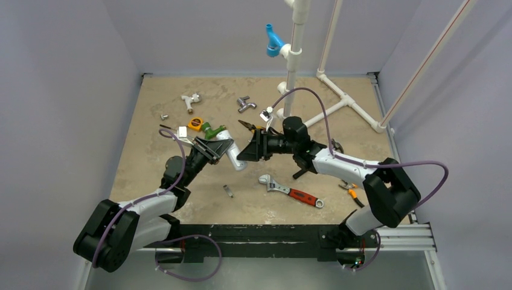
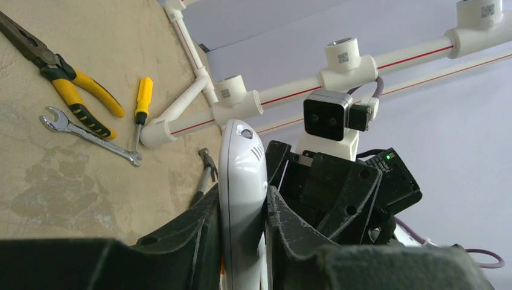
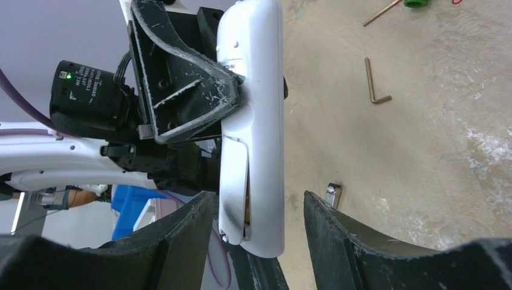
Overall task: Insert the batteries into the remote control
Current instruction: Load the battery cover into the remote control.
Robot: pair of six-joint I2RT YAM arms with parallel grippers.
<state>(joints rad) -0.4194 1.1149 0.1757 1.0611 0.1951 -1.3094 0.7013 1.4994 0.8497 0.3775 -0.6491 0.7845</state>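
Right gripper sits closest to the lens, jaws apart and astride the lower end of the remote control, with a gap on each side; neither pad touches the casing in the right wrist view.

Left gripper is clenched on the remote control, pinching it across its thickness and holding it up off the table, roughly at table centre between the two arms.

Remote is seen edge-on. The back cover near the lower end looks ajar along its seam. An orange sliver in that seam is probably a battery. Cannot tell whether both cells are in, or whether they are seated.

Step in hand (judgement): late stage. Cells appear to be inside, and the right arm is placed to squeeze or slide the cover home while the left arm braces the handset.

Next move calls for:
- closing squarely on front and back faces, not on the seam edge
- pressure along the cover's travel, so that it latches rather than pops
- a firm left grip, so that the handset does not pivot
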